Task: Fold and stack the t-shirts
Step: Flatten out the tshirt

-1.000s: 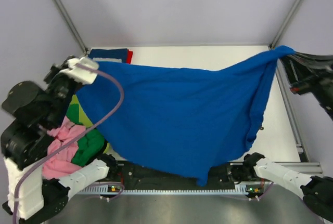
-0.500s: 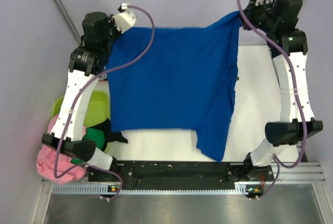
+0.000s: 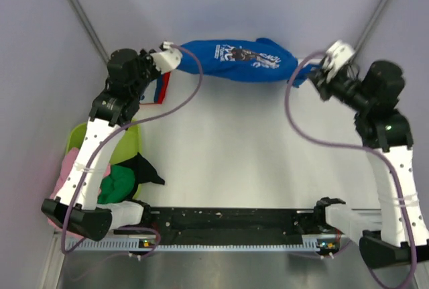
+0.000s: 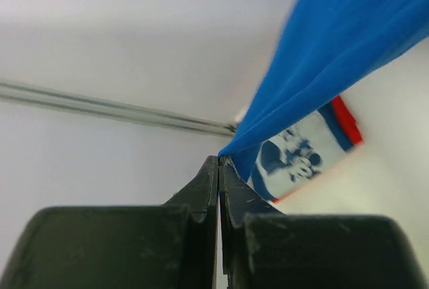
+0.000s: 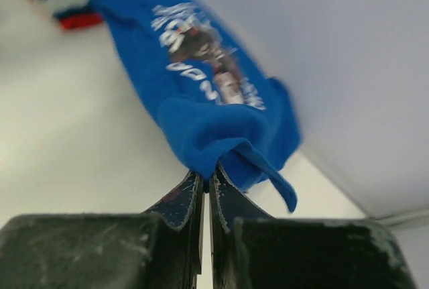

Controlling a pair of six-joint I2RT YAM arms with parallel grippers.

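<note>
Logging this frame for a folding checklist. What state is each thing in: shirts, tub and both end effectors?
royal blue t-shirt: bunched into a band, strung between both end effectors, print showing.
left end effector: shut on one end of it.
right end effector: shut on the other end.
folded pile: flat, far left corner.
lime-green tub: open-topped, beside the left arm.
green shirt: crumpled, unfolded.
pink shirt: crumpled, unfolded.

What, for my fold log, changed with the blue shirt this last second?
Both arms carried the royal blue t-shirt from spread wide over the table to its far edge, now bunched in a narrow band, print showing. The left gripper and right gripper stayed shut on it. The folded stack and tub unmoved.
</note>
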